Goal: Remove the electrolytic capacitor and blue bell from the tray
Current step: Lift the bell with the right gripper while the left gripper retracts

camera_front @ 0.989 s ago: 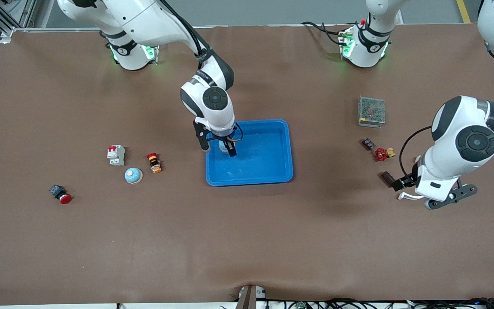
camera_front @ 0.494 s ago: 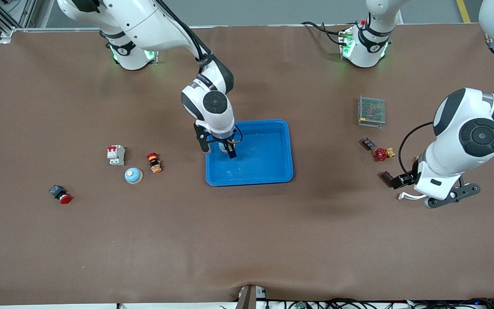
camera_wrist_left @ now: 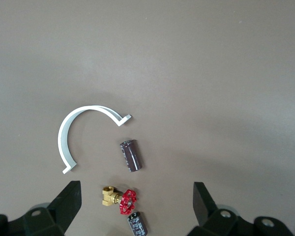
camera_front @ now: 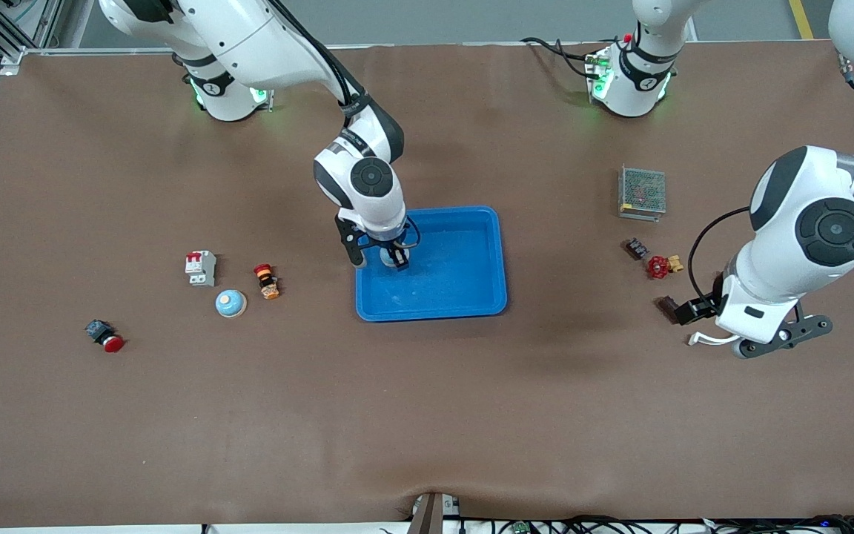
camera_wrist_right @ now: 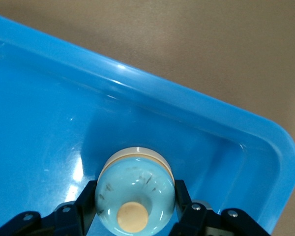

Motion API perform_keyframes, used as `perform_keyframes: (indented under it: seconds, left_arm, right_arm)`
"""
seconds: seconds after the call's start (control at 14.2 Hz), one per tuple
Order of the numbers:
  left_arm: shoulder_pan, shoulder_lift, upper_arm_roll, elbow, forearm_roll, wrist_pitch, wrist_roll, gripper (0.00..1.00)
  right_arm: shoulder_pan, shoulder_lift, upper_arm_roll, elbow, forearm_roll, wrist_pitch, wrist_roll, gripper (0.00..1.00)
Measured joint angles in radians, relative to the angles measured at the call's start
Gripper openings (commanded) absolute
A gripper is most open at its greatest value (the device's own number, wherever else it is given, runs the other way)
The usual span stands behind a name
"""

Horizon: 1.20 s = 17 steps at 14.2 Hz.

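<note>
A light blue bell [camera_wrist_right: 135, 194] with a tan button rests in the blue tray [camera_front: 471, 297], in the corner nearest the right arm's base. My right gripper [camera_front: 381, 257] is shut on it, one finger against each side [camera_wrist_right: 86, 204]. A second bell [camera_front: 231, 303] sits on the table toward the right arm's end. My left gripper [camera_wrist_left: 137, 204] hangs open over the table at the left arm's end, above a dark capacitor [camera_wrist_left: 130, 155] and, beside a red valve, another capacitor [camera_wrist_left: 138, 224]. In the front view one capacitor [camera_front: 668, 304] shows by the left hand [camera_front: 694, 315].
A red-handled brass valve [camera_front: 659, 266], a white curved clip [camera_wrist_left: 69, 132] and a mesh power supply [camera_front: 642, 192] lie near the left arm. Toward the right arm's end are a circuit breaker [camera_front: 201, 268], an orange push button [camera_front: 267, 281] and a red button [camera_front: 106, 336].
My right gripper's fingers have closed in against the bell in the tray. The left arm has drifted slightly over the capacitors, fingers still wide.
</note>
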Motion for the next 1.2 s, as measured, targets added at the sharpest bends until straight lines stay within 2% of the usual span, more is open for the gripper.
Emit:
perform_keyframes:
  seconds: [0.42, 0.56, 0.71, 0.92, 1.2]
  left_arm:
    - [-0.008, -0.03, -0.011, 0.005, -0.045, -0.006, 0.0, 1.0]
    - [-0.033, -0.054, 0.025, 0.007, -0.094, -0.009, 0.005, 1.0]
    - [-0.126, -0.104, 0.15, 0.01, -0.197, -0.009, 0.044, 1.0]
    - [-0.273, -0.196, 0.345, 0.01, -0.347, -0.012, 0.109, 1.0]
    - [-0.392, -0.33, 0.495, -0.016, -0.42, -0.028, 0.167, 1.0]
  right_arm:
    - [0.0, -0.009, 0.029, 0.057, 0.0, -0.003, -0.041, 0.0]
    - [-0.006, -0.035, 0.028, 0.102, 0.0, -0.074, -0.048, 0.0]
    - [-0.022, -0.068, 0.027, 0.168, 0.0, -0.238, -0.159, 0.0]
    - [-0.065, -0.098, 0.024, 0.292, 0.051, -0.51, -0.467, 0.0]
    - [-0.169, -0.153, 0.018, 0.342, 0.064, -0.636, -0.8, 0.0]
